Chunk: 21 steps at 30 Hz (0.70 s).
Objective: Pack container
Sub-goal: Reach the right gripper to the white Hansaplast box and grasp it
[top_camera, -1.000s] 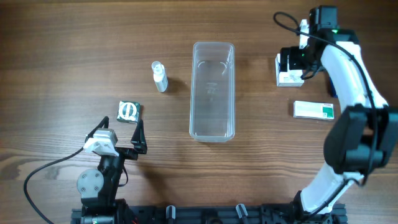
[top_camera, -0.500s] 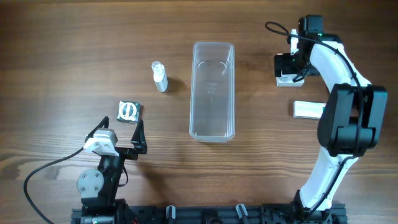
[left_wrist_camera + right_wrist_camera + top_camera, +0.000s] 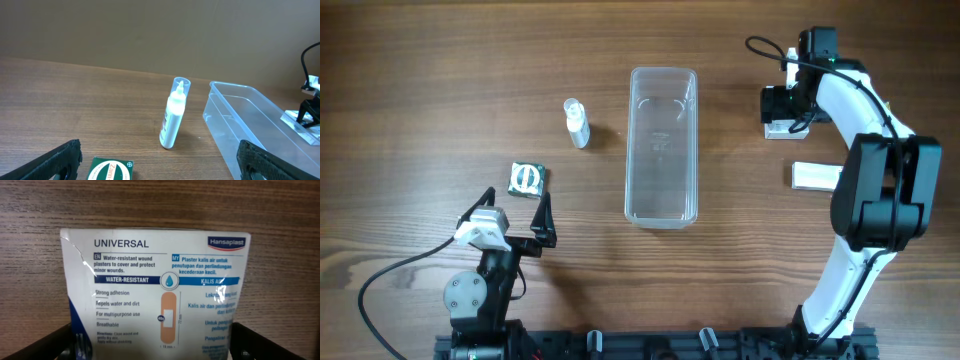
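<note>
Two fingers of my right claw (image 3: pixel 152 342) are straddling a white plaster box (image 3: pixel 155 295), one at each of its long sides. The box is filling the whole gap between them, and I cannot tell whether they are pressing on it or only standing beside it. The box is lying flat on the worktop (image 3: pixel 420 80), near its far right corner. Just nearer to me, another white box (image 3: pixel 812 176) is lying partly hidden under my right arm.

My left claw (image 3: pixel 510 212) is hanging wide apart over the near left of the worktop, gripping nothing. Just beyond it a small green box (image 3: pixel 527 179) is lying flat, and farther on a white bottle (image 3: pixel 577 123) is standing upright.

The container (image 3: pixel 662 145) is sitting in the middle of the worktop, well apart from both claws, its long sides running away from me.
</note>
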Available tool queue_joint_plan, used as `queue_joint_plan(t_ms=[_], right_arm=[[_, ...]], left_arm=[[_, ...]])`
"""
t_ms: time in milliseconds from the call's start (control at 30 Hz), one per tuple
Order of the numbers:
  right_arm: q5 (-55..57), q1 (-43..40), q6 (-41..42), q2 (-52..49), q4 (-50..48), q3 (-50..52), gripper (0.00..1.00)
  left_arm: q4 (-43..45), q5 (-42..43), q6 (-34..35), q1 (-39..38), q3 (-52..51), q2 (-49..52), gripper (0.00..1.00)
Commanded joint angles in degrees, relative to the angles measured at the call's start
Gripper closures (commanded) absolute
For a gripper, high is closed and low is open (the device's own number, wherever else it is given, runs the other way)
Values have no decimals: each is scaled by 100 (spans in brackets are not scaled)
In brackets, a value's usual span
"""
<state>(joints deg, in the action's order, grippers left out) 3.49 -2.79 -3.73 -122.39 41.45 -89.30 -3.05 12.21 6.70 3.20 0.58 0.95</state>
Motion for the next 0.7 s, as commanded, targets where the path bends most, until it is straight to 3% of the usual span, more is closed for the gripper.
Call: queue_joint_plan(t_ms=[0,167,400,667], right_arm=[[83,35,90,-107,-31,72,8],[79,35,96,-107,-31,72,22],[59,35,240,98,11,35,24],[-916,52,723,1639,730,26,27]], left_arm=[[-22,-28,-46,50,-26,24,0],[-24,-28,-44,50,-26,24,0],[-24,-31,-46,50,-26,24,0],[-24,-28,-44,50,-26,24,0]])
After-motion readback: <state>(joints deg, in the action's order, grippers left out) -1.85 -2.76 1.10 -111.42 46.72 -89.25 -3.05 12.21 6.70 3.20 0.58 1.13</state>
